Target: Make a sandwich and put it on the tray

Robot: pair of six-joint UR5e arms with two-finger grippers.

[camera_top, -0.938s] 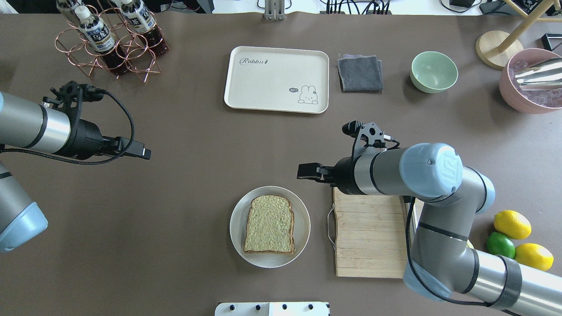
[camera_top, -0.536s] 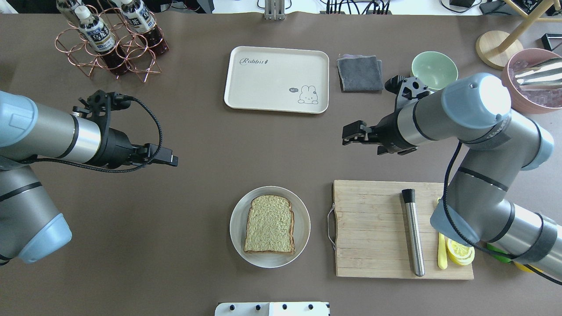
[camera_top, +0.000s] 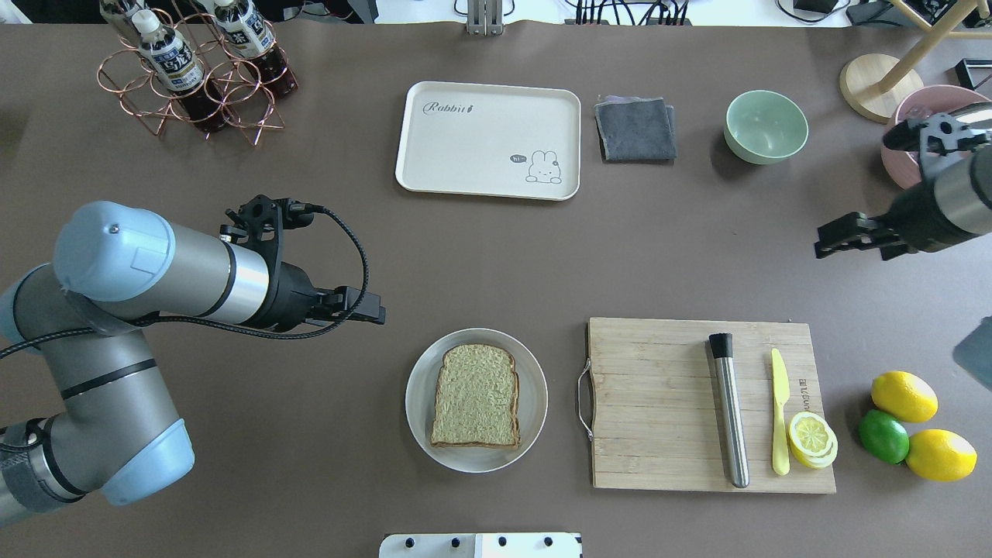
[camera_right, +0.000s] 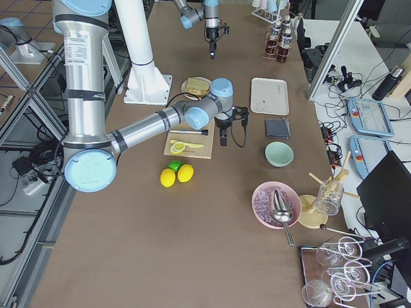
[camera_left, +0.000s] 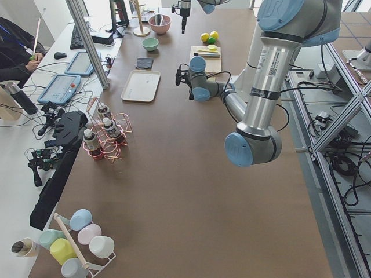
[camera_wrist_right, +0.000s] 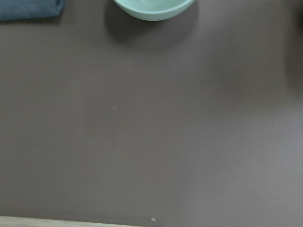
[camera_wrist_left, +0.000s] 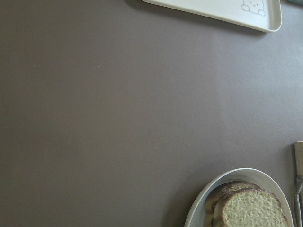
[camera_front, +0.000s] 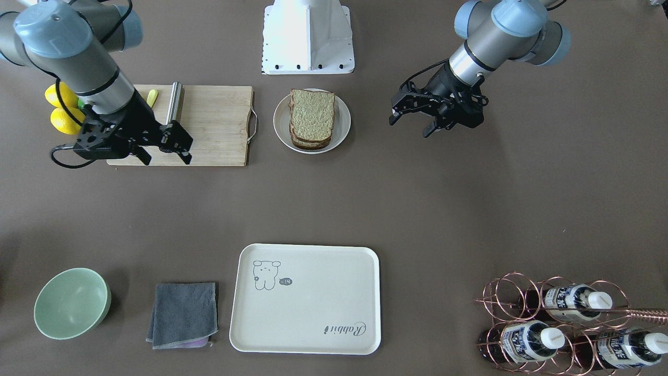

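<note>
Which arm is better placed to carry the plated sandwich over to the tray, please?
Left. The left claw hovers open just beside the plate holding the sandwich; the right claw is far off on the robot's right, beyond the cutting board.

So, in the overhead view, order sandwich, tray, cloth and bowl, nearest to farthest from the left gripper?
1. Sandwich, near side, right of left gripper.
2. Tray, far side, centre.
3. Cloth, right of tray.
4. Bowl, farthest right.

Cutting board [camera_top: 651,403] (knife [camera_top: 779,403] aboard), green bowl [camera_top: 766,126].
</note>
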